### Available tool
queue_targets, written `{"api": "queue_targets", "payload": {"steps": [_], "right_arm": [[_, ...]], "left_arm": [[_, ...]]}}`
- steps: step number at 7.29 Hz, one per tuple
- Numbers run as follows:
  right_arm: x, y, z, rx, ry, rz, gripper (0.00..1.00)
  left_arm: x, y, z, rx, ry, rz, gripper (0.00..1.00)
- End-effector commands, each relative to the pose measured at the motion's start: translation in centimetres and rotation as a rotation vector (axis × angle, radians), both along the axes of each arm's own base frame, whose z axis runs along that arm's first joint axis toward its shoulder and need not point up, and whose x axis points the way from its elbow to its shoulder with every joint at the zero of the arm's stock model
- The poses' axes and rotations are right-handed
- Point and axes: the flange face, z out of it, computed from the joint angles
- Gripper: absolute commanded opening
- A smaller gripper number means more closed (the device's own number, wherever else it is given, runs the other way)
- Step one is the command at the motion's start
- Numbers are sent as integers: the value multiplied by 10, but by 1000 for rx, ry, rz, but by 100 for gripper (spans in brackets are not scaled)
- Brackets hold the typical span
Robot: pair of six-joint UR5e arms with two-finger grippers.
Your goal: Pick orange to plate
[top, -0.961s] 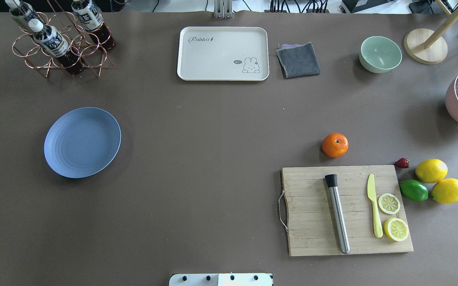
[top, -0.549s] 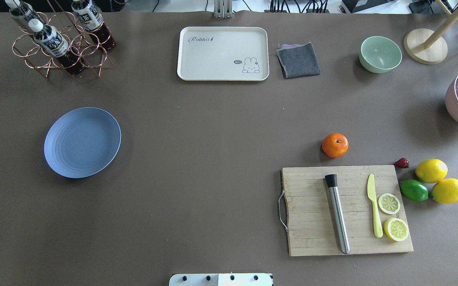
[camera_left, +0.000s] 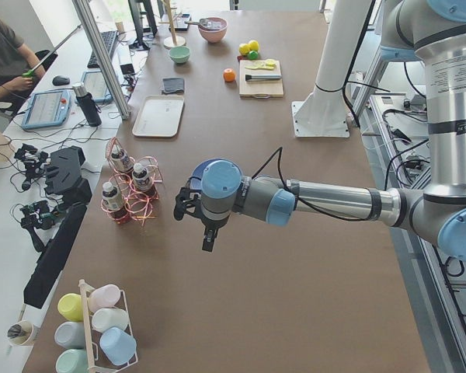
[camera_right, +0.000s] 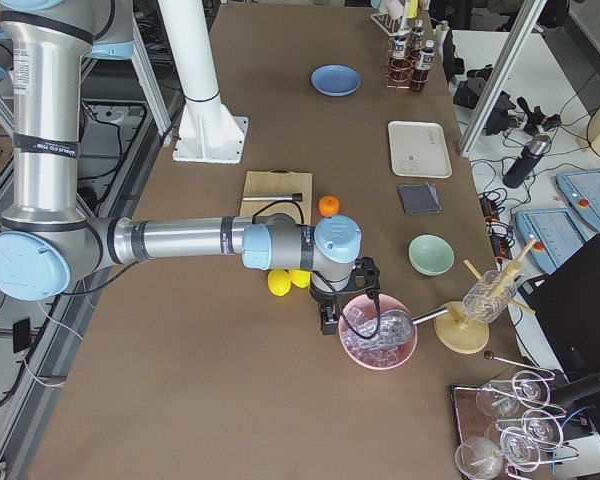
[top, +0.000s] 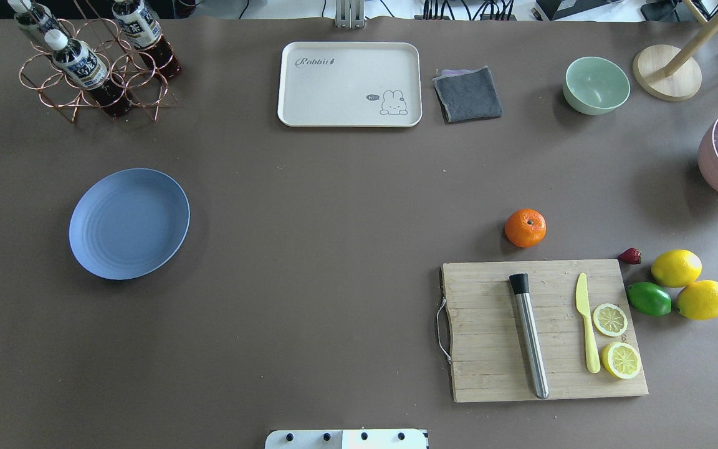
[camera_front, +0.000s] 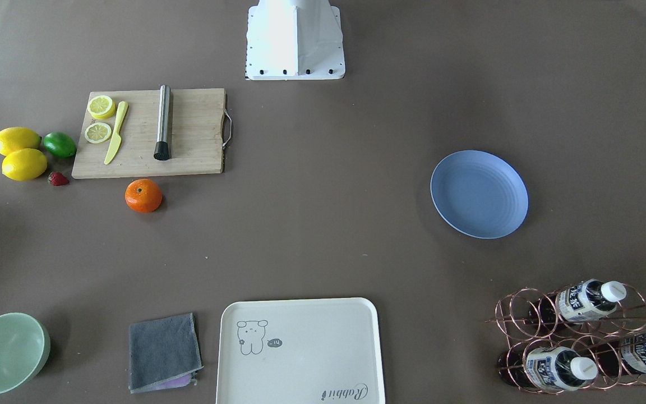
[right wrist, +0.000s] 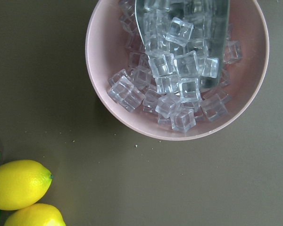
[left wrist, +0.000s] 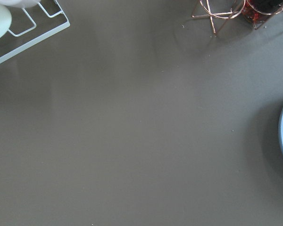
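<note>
Both grippers' jaws are open; both arms show only in the side views. The right gripper (camera_right: 330, 318) hangs over the ice bowl (right wrist: 104, 47) at the table's (top: 334, 249) right end, its wrist camera looking down on ice cubes and two lemons (top: 676, 267). The left gripper (camera_left: 188, 208) hangs over bare table at the opposite end, with the plate's (top: 129, 223) rim just showing in its wrist view. Both hold nothing that can be seen, and only the right one is still; the left is moving. The orange (top: 525, 227) sits on the table, stem dimple up, just beyond the far edge of the board (top: 490, 337), well apart from the plate. The plate lies empty, not yet grasped. The left arm is likely the closer one for the grasp.
</note>
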Motion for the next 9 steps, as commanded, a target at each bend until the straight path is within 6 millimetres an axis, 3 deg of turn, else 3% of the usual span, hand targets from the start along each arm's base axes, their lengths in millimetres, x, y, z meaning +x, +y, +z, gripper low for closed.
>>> {"api": "queue_targets", "payload": {"steps": [1, 2, 4, 5, 7, 8, 9], "right_arm": [[-1, 2, -4, 3, -5, 3, 100], [0, 2, -4, -2, -4, 7, 100], [0, 3, -1, -10, -3, 8, 100], [0, 3, -2, -6, -3, 8, 100], [-4, 4, 3, -19, -3, 1, 100], [-4, 4, 2, -16, -3, 1, 100], [-4, 4, 1, -14, -3, 1, 100]], "left_arm": [[88, -16, -36, -48, 48, 1, 97], [132, -15, -44, -62, 46, -15, 97], [243, -23, -76, -172, 59, -59, 95], [276, -14, -61, -146, -1, -54, 92], [282, -16, -4, -106, 19, -39, 90], [288, -23, 3, -94, 35, -41, 88], [289, -24, 1, -98, 40, -45, 68]]}}
